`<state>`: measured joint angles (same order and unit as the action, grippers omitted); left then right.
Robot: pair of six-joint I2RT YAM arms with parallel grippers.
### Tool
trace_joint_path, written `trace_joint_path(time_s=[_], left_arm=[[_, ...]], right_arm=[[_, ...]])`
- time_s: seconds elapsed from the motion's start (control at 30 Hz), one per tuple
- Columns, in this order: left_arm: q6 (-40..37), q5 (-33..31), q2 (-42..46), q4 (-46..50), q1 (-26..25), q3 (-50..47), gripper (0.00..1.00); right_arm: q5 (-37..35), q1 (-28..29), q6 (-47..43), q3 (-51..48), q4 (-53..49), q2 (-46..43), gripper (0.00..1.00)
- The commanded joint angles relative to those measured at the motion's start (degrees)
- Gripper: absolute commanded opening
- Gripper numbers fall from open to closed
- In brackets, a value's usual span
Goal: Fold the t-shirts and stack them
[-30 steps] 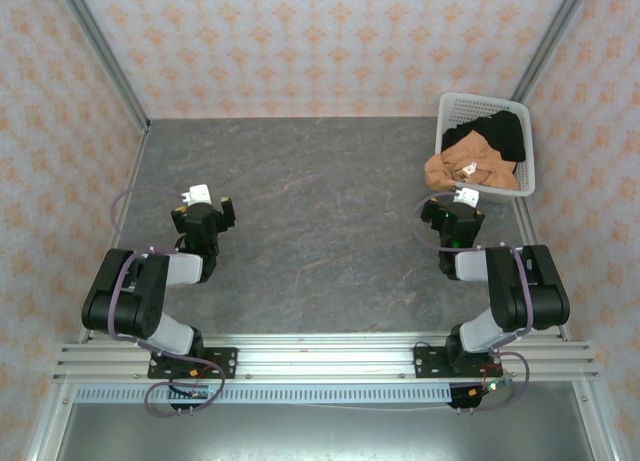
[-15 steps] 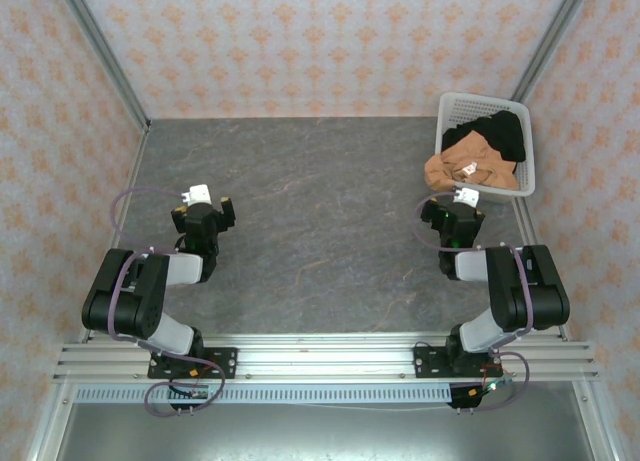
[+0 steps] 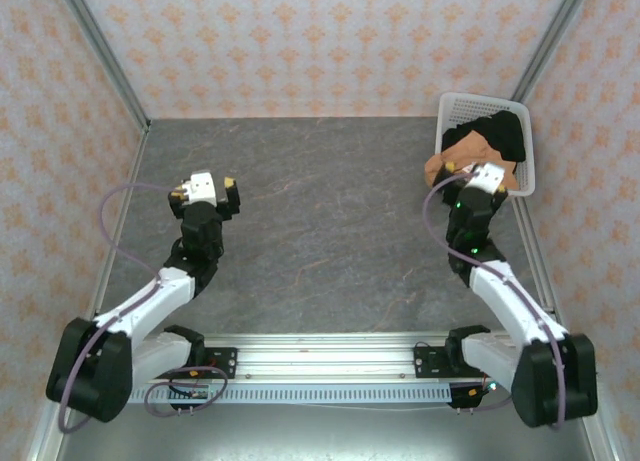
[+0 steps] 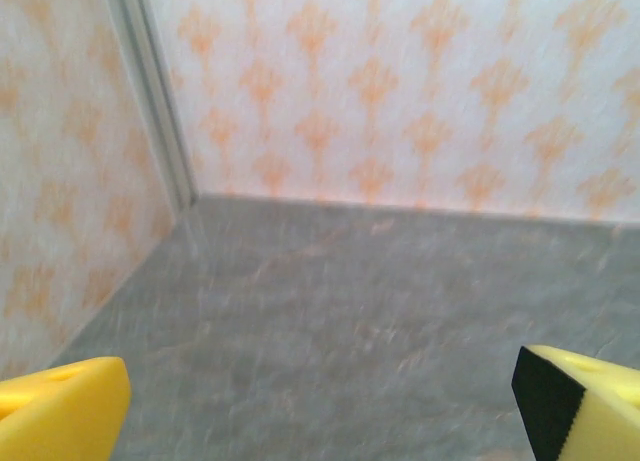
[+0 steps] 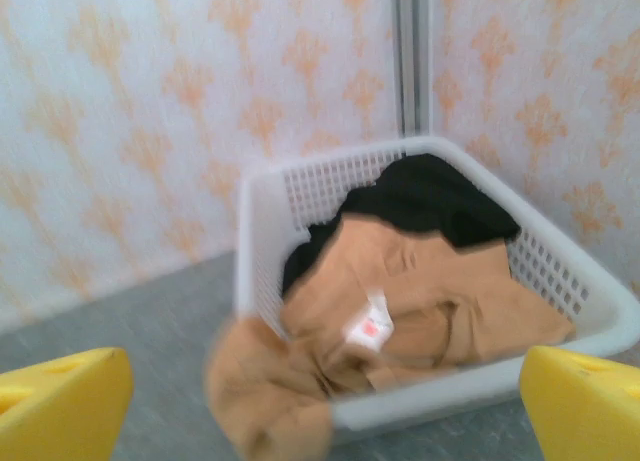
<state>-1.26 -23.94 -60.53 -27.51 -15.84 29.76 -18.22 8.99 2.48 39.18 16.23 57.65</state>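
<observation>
Arms reach from the near edge over the grey table [image 3: 330, 221]. On the left side the left end effector [image 3: 205, 189] hangs above the table, its yellow fingers [image 4: 60, 406] spread wide and holding nothing. The right end effector [image 3: 484, 177] is also released and wide, just before the white basket [image 3: 480, 99] in the far right corner. In the basket lies the orange-tan t-shirt [image 5: 430, 301], with one part spilling over the near left rim. Behind it lies the black t-shirt [image 5: 430, 196].

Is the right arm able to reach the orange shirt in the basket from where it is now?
Probably yes. The open right hand faces the basket directly, and the orange shirt lies on top, part of it spilling over the near rim toward the hand. Nothing stands between them.
</observation>
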Motion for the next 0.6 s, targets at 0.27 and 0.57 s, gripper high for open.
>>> trace_joint_path(time_s=[0.27, 0.57], left_arm=[[33.9, 24.3, -20.5, 57.4, 2.8, 54.3, 0.99], [33.7, 38.6, -29.2, 61.3, -5.5, 64.7, 0.87]], right_arm=[[10.2, -12.5, 28.1, 49.4, -55.0, 25.8, 1.0], [23.6, -18.0, 28.9, 77.5, -81.7, 57.1, 0.94]])
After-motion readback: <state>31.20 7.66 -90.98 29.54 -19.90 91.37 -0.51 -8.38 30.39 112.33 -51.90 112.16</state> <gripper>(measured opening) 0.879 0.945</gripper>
